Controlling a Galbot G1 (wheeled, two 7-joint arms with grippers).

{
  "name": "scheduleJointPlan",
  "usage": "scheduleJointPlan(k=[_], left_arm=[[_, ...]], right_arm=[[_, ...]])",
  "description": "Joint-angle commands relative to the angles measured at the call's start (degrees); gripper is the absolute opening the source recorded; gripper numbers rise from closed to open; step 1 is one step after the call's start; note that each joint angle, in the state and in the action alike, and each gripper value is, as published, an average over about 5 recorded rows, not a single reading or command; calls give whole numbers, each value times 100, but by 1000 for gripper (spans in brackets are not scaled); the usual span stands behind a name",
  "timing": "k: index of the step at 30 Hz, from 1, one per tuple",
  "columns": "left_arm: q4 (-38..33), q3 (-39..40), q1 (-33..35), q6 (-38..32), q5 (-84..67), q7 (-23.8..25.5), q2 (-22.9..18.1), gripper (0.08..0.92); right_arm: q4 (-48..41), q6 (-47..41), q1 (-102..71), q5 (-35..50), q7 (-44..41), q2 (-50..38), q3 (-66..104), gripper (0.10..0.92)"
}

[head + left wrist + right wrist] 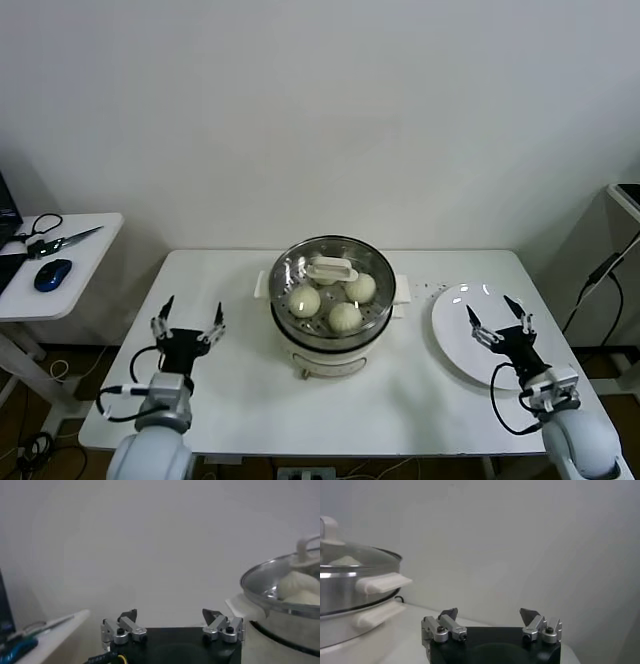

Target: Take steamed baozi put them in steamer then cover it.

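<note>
Steamer (333, 300): round polished steel pot on a white base, mid-table toward the far edge, side handles out for lifting.
Glass lid (331, 272): clear dome with a white handle, already seated on the rim, so the covering looks done.
Steamed baozi (345, 316): smooth cream buns inside on the perforated tray; three show clearly through the lid.
Plate (462, 340): flat glossy white, near the right edge, bare.
Left claw (187, 322): released, holding nothing, near the left edge.
Right claw (502, 321): released, holding nothing, over the plate.
</note>
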Motion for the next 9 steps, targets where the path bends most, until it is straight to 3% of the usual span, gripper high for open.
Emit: scheduleJointPlan(k=[1, 9], left_arm=[[310, -645, 619, -1590, -1152, -57, -273, 823], [319, -627, 629, -1574, -957, 49, -266, 823]], right_arm=[[29, 150, -206, 301, -149, 67, 43, 823], [-40, 185, -174, 285, -151, 79, 35, 823]])
